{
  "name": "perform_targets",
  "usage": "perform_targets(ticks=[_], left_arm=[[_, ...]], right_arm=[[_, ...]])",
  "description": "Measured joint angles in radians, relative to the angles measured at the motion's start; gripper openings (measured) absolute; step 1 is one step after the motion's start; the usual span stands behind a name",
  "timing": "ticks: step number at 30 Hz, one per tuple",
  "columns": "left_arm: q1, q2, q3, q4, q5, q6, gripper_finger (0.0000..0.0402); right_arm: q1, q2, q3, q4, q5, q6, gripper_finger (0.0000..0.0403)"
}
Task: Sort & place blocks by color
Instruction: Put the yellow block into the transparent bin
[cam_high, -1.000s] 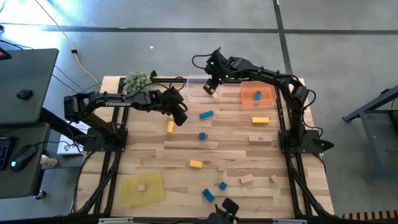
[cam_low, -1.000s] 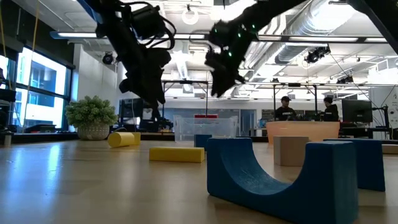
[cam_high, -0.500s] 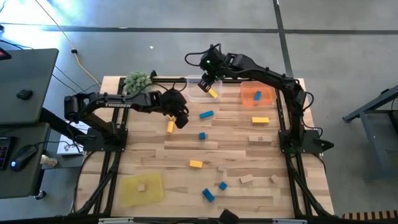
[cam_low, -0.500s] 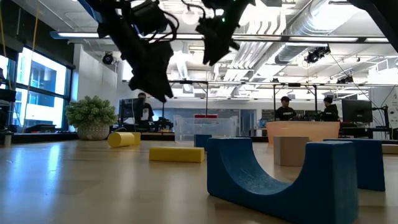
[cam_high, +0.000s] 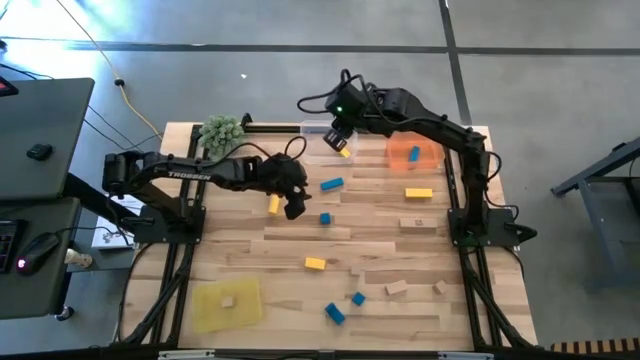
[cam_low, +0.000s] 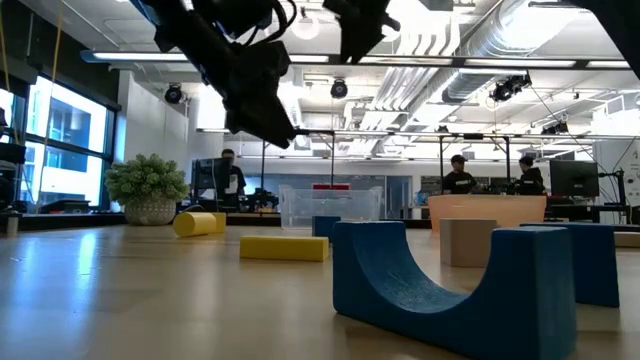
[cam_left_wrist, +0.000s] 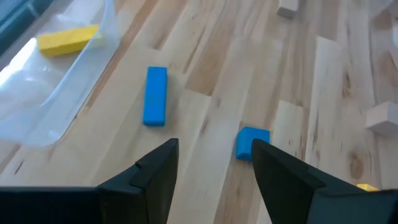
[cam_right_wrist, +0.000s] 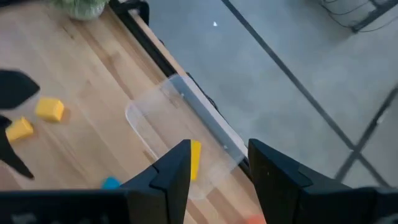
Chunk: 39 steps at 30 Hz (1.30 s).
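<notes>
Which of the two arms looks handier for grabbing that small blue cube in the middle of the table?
The left: its open claw hovers beside the small blue cube, while the right claw is over the clear tray.

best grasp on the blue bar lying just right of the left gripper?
Take the blue bar across its narrow width at mid-length, coming straight down. It lies flat on the table with bare wood along both long sides, so open jaws should fit either side. The left gripper is open and nearest; it would likely need its jaws turned square to the bar's long axis.
</notes>
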Motion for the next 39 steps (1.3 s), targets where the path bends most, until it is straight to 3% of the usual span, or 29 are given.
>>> perform_targets(ticks=[5,12,21,27,39], left_arm=[[-0.022,0.0,0.0,0.003,0.0,0.014,0.0191],[-0.048,0.0,0.0,0.002,0.0,0.015,0.0192],[-0.08,0.0,0.0,0.001,0.0,0.065,0.0191],[-0.104,0.006,0.0,-0.012,0.019,0.003,0.0192],[-0.253,0.006,0.0,-0.045,0.016,-0.019,0.0192]], right_arm=[[0.067,-0.001,0.016,-0.13,0.097,0.039,0.0149],[0.172,0.0,0.015,-0.284,0.215,0.22,0.0149],[0.288,0.002,-0.012,-0.274,0.217,0.366,0.0149],[0.356,-0.001,-0.107,-0.276,0.244,0.467,0.0149],[0.442,-0.006,-0.234,-0.277,0.235,0.692,0.0149]])
